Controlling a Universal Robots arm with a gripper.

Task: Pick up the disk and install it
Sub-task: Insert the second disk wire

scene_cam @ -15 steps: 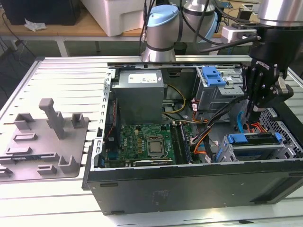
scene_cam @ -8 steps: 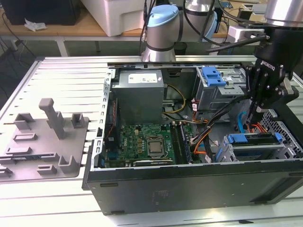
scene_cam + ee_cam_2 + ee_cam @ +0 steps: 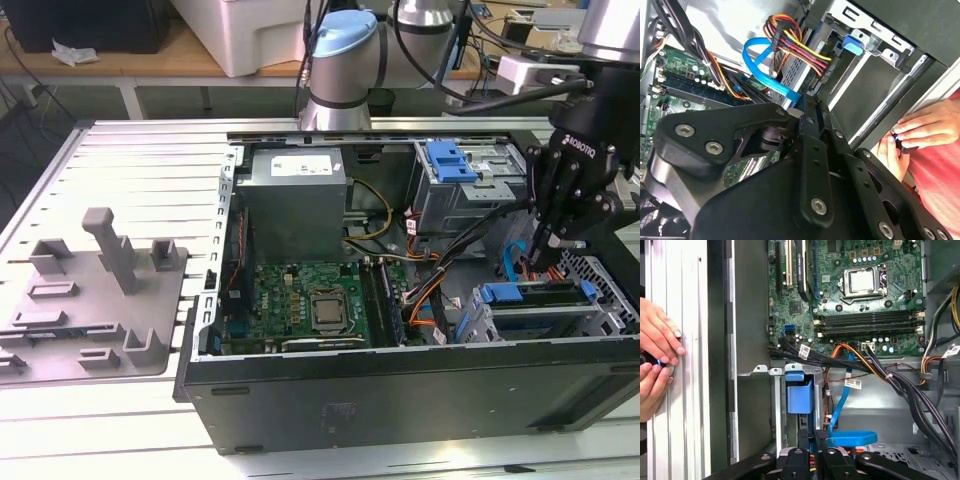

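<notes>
The gripper (image 3: pixel 548 245) is hanging over the open computer case (image 3: pixel 400 390) at the exterior view's right, fingers nearly closed and most likely holding the blue cable. The disk (image 3: pixel 535 295) is sitting in the drive cage below, mostly hidden by the cage frame, its label unreadable. A person's hands (image 3: pixel 655 360) are showing beside the case, partly cut off.

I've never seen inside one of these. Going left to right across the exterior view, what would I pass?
Grey tray → power supply → motherboard → blue-topped drive cage → disk → gripper.
</notes>
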